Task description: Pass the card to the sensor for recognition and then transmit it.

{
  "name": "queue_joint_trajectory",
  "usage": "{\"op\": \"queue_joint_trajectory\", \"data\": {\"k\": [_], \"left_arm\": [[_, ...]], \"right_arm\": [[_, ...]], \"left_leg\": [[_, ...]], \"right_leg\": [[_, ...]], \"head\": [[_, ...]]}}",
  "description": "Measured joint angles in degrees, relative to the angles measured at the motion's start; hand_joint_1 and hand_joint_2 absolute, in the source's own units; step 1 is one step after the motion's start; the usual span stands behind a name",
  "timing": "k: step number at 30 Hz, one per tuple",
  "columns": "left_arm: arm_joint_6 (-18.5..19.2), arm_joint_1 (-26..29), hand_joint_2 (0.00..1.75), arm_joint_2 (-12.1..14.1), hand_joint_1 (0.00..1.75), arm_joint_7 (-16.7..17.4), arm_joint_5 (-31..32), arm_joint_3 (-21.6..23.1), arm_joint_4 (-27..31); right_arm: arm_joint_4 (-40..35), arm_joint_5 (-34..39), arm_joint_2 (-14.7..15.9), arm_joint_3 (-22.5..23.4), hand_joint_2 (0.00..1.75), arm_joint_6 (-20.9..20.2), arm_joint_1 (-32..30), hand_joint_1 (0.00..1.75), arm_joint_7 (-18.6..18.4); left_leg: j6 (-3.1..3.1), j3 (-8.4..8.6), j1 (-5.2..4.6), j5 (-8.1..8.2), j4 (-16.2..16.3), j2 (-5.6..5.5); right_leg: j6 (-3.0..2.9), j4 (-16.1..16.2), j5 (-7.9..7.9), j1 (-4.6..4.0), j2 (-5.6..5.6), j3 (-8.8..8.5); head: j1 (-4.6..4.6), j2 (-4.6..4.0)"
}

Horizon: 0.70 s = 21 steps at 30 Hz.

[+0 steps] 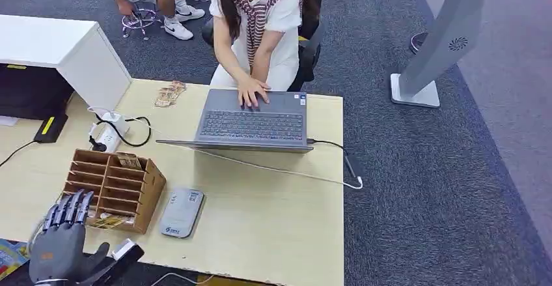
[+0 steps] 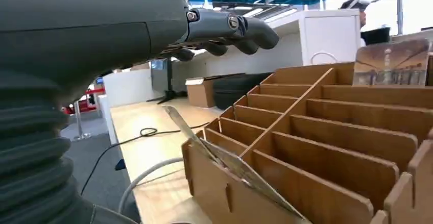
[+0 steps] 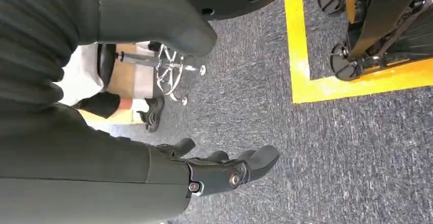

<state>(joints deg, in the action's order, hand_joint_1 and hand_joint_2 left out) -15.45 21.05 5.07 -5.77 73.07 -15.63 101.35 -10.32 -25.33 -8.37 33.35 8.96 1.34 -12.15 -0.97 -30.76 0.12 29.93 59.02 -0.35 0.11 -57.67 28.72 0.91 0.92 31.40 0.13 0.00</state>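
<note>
A brown wooden card rack [image 1: 143,191] stands on the table's near left. A card [image 1: 109,221] lies tilted in its nearest slot, seen up close as a thin slanted card [image 2: 240,170]. Another card [image 1: 130,161] stands in a far slot [image 2: 390,63]. The grey card sensor [image 1: 181,212] lies flat just right of the rack. My left hand [image 1: 65,237] hovers at the rack's near left corner, its fingers [image 2: 227,30] stretched out above the slots and holding nothing. My right hand [image 3: 219,170] hangs over the grey carpet, fingers loosely apart and empty.
A person sits across the table with one hand resting on the touchpad area of a grey laptop [image 1: 254,123], whose white cable [image 1: 286,171] runs over the table. A power strip [image 1: 107,133], a white cabinet [image 1: 65,51] and loose cards [image 1: 170,94] sit at the far left. The table edge [image 1: 343,188] is right.
</note>
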Motion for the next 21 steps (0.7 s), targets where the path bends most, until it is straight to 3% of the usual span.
{"op": "queue_joint_trajectory", "data": {"k": [21], "left_arm": [[1.4,-0.7,1.75,-1.7,0.0,-0.9,1.2,-0.8,-0.4]], "right_arm": [[0.0,-0.2,0.0,0.7,1.75,-0.6,0.0,0.0,0.3]], "left_leg": [[0.0,0.0,0.0,0.0,0.0,0.0]], "right_leg": [[0.0,0.0,0.0,0.0,0.0,0.01]], "head": [[0.0,0.0]]}}
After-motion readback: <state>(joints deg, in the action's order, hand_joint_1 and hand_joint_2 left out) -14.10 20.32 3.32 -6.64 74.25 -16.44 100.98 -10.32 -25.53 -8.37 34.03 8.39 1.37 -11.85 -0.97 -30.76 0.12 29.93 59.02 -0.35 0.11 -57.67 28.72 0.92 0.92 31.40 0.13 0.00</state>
